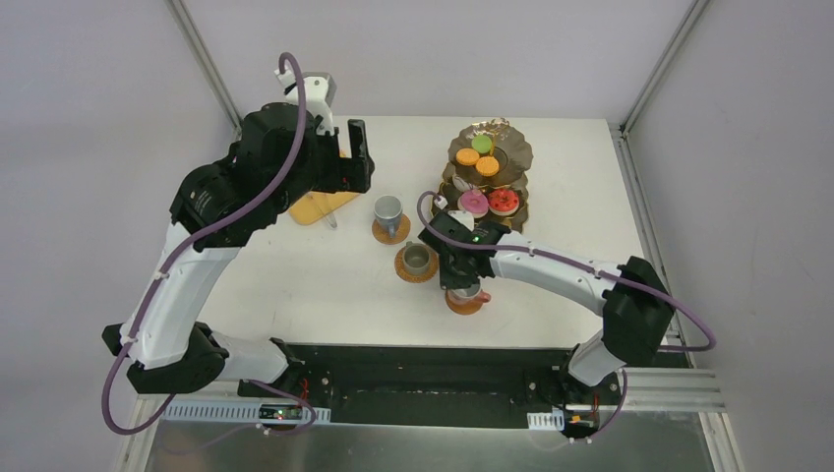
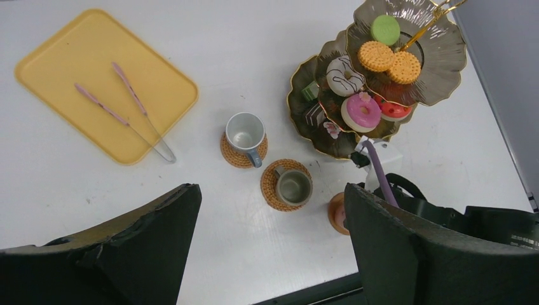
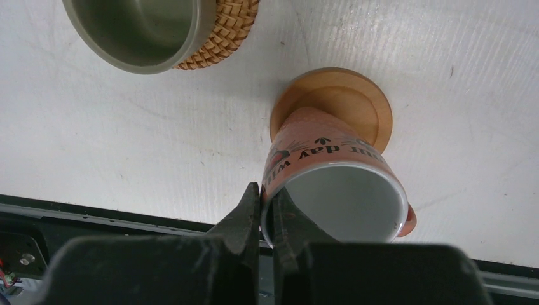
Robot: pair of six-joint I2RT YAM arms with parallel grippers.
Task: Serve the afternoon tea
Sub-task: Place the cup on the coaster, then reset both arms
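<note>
Two fingers of the right gripper are pinched tight on the rim of the pink mug, one inside and one outside. In the wrist view the grip is at the rim's 9 o'clock and the handle is near 3. The mug's base meets a smooth brown coaster; whether it sits flat I cannot tell. It is probably glazed ceramic: stiff, slippery, easily chipped and fairly heavy. A rim pinch may let it swing, so the handle looks a surer hold. In the top view, the olive mug on its woven coaster stands at 10 o'clock and the cake stand at 12. The left gripper, spread wide, holds nothing.
</note>
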